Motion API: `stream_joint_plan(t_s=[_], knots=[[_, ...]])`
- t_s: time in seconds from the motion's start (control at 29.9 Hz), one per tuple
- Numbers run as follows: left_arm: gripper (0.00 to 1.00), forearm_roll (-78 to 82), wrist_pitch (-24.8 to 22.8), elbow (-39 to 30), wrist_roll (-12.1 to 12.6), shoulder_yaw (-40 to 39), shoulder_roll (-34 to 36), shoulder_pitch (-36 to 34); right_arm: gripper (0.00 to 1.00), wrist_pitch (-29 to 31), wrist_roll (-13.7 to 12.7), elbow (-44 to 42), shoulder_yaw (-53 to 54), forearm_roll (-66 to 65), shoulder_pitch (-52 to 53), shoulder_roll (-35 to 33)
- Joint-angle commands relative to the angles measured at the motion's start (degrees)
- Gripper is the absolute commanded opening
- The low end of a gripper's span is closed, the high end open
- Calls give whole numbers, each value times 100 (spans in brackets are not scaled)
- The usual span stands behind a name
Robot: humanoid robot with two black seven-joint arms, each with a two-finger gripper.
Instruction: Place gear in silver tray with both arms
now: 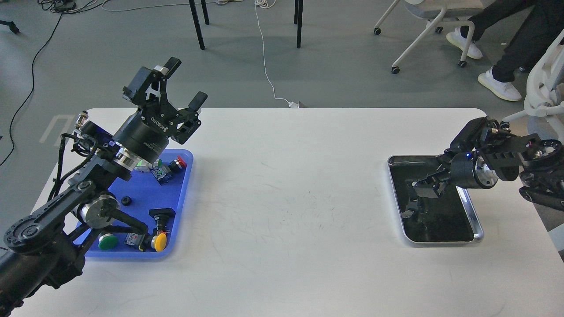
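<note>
The silver tray (440,241) lies at the right of the white table, its dark floor showing reflections. My right gripper (424,187) hangs low over the tray's far half, pointing left. It is dark against the floor, so its fingers cannot be told apart. A small black gear-like round part (126,201) lies in the blue tray (145,189) at the left. My left gripper (185,83) is open and empty, raised above the blue tray's far end and pointing up and away.
The blue tray also holds several push buttons with red (179,162), green (107,242) and yellow (160,241) caps. My left arm's links cover its left part. Chairs and a walking person's legs (498,66) are beyond the table's far right.
</note>
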Motion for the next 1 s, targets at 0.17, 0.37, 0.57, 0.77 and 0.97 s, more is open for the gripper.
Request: stream_joint_plan(t_s=[0.17,0.37,0.57,0.77,0.97], knots=[[98,0,-1,1,0,1,0,26,97,3,1,706,2643,1999,-859,-564],[98,52,0,0,0,53,8,26,97,12,1,689,5218,3872,-2503,-12],[98,1324,-1,-34,0,106,87,26,98,38,1,530,6917,4858,-3840,876],[98,3361,-9,-473,0,124,692,-18,99,196,1,574,7401,6009,-4272,1053],[98,6130,-9,-711,0,281,1913,-62,99,337,1,566,7446,6098,-4325,1062]])
